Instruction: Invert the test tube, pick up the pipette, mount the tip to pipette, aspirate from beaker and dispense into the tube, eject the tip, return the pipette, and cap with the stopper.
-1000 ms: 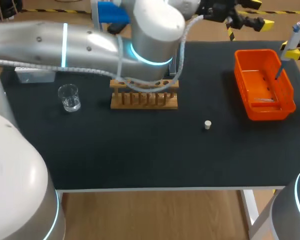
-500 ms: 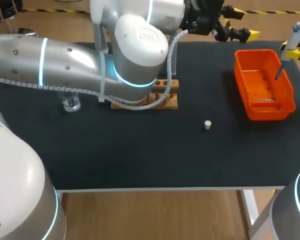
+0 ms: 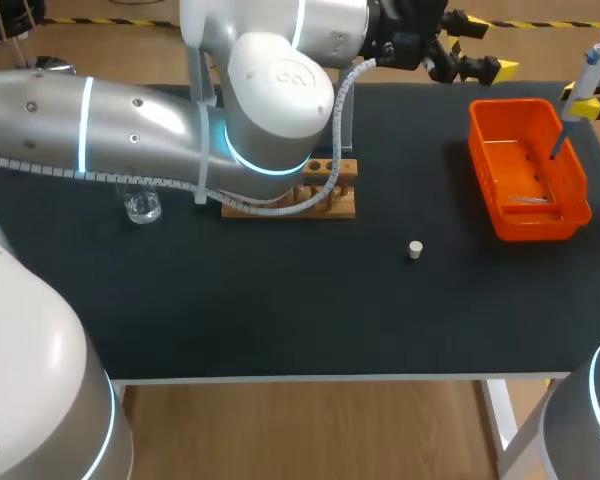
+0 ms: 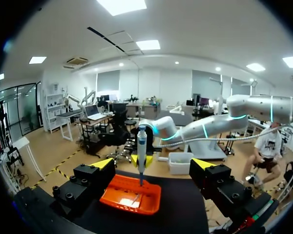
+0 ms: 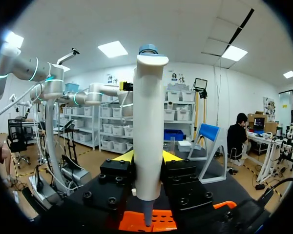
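Right gripper [image 5: 147, 157] clamps the white-and-blue plastic pipette [image 5: 149, 126] upright over the orange plastic tray [image 3: 540, 225]; left gripper [image 4: 154, 168] hangs open. Tip ejection looks current; pipette return and capping remain, since the small white stopper [image 3: 415, 249] lies loose on the black worktop [image 3: 280, 300]

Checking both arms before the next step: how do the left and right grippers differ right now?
The left gripper is open and holds nothing, while the right gripper is shut on the upright pipette. The left gripper sits near the table's far edge, facing the orange bin from the side. The right gripper holds the pipette above the bin's far right corner, its lower end pointing down. Both have yellow tips on black fingers.
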Controlling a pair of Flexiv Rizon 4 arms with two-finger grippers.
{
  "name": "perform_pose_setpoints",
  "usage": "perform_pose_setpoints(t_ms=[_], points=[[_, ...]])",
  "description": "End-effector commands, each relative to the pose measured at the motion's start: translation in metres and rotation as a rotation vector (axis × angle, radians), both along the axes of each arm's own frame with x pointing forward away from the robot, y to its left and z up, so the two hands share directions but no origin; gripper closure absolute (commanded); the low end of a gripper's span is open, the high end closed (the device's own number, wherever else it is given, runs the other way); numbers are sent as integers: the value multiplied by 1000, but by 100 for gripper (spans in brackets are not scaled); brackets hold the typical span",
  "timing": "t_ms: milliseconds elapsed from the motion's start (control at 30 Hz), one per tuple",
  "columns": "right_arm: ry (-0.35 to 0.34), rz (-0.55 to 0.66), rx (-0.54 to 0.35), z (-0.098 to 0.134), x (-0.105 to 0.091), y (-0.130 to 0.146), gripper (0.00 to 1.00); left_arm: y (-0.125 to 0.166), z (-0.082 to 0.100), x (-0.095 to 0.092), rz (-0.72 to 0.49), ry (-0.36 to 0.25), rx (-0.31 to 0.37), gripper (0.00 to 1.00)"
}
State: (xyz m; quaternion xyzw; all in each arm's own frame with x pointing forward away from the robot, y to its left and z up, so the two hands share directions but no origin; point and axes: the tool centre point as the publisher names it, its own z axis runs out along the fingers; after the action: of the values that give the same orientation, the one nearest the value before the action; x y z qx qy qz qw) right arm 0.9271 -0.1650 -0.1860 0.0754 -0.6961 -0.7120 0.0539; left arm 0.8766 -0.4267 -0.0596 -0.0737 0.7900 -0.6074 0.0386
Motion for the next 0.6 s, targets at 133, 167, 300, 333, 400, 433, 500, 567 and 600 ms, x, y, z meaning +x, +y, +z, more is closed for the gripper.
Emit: perform_pose_setpoints(t_ms=[133,167,300,333,400,433,500,567,600], points=[[-1,-2,-3,1,-1,0,100,16,-10,-3,32,-16,-20,0],[-1,-2,-3,1,-1,0,100,20,-11,-4,35,-20,-30,0],[-1,-2,-3,1,-1,0,100,38,-17,-7,48,-25,-54,0],[-1,-2,-3,1,-1,0,100,44,-19,-7,57,-23,-58,0],[-1,-2,-3,1,-1,0,100,52,-21,-8,59,-21,-72,0],[-1,-2,-3,1,-1,0,100,57,-23,-9,61,-23,-81,0],[-1,-2,-3,1,-1,0,100,66,-28,-10,60,-23,-97,0],[-1,-2,-3,1,-1,0,100,75,-33,-12,58,-25,-105,0],[-1,-2,-3,1,-1,0,100,80,-35,-12,58,-27,-109,0]])
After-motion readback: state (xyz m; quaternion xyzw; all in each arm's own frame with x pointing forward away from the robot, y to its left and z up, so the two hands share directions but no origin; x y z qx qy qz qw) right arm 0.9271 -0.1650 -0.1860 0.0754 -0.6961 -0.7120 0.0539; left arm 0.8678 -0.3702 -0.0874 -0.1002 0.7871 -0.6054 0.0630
